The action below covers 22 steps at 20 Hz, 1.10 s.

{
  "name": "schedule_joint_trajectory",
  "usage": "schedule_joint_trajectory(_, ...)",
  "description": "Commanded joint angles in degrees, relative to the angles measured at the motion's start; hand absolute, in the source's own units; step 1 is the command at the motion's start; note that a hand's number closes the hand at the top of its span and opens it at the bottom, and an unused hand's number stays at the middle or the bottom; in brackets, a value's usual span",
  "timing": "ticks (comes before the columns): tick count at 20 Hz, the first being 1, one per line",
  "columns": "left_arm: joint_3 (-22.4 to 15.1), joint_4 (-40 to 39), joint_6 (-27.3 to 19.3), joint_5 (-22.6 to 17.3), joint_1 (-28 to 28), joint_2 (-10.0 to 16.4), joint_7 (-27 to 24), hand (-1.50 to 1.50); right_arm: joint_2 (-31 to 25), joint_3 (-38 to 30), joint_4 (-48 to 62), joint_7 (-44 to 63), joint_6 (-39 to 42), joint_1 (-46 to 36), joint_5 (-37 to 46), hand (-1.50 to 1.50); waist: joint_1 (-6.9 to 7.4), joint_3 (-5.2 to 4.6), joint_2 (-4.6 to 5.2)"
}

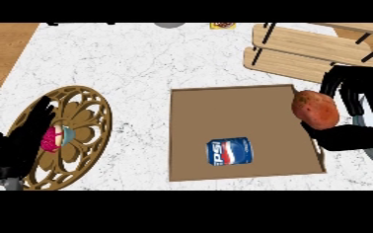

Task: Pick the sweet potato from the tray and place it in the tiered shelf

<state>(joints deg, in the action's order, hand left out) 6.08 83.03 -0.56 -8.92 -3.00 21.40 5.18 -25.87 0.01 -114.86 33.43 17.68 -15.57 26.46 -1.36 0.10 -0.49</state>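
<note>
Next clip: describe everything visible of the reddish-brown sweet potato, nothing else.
The reddish-brown sweet potato is a stubby oval with mottled, rough-looking skin, and it looks whole. It stands roughly on end over the right edge of the flat brown tray, and sits below the light wooden tiered shelf in the view. The black right hand curls round it, fingers behind its upper right, palm under its lower end. Whether it touches the tray cannot be told.

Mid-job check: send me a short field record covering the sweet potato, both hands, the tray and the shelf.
sweet potato: held by right robot hand, at the tray's right edge
tray: brown, on the counter; Pepsi can lying in it
tiered shelf: wooden, beyond the tray's far right corner; nothing visible on it
left robot hand: resting at left over an ornate round plate
task state: potato picked, not yet placed
</note>
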Motion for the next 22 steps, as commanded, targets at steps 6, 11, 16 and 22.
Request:
schedule_joint_trajectory(6,0.47,-0.25,1.29,0.40,2.28,-0.68,1.56,0.00,-5.92,-19.17,-11.03,11.19,8.63,-5.53,-18.63,1.50,0.90,-0.12,0.32)
schedule_joint_trajectory(11,1.65,-0.95,3.31,0.58,-1.13,-0.58,-1.56,0.00,-9.28,-21.16,-3.96,13.16,6.19,-14.97,-16.65,1.50,1.78,-0.13,0.45)
schedule_joint_trajectory(16,1.04,-3.38,1.78,1.83,5.40,-1.66,1.21,0.00,-16.13,-19.00,-1.90,15.35,8.97,-18.80,-11.90,1.50,1.56,-0.16,0.58)
schedule_joint_trajectory(22,0.23,-0.75,2.46,2.99,2.50,-2.68,0.97,0.00,-19.61,-14.80,10.03,12.88,8.26,-26.66,-8.59,1.50,2.34,-0.15,0.67)
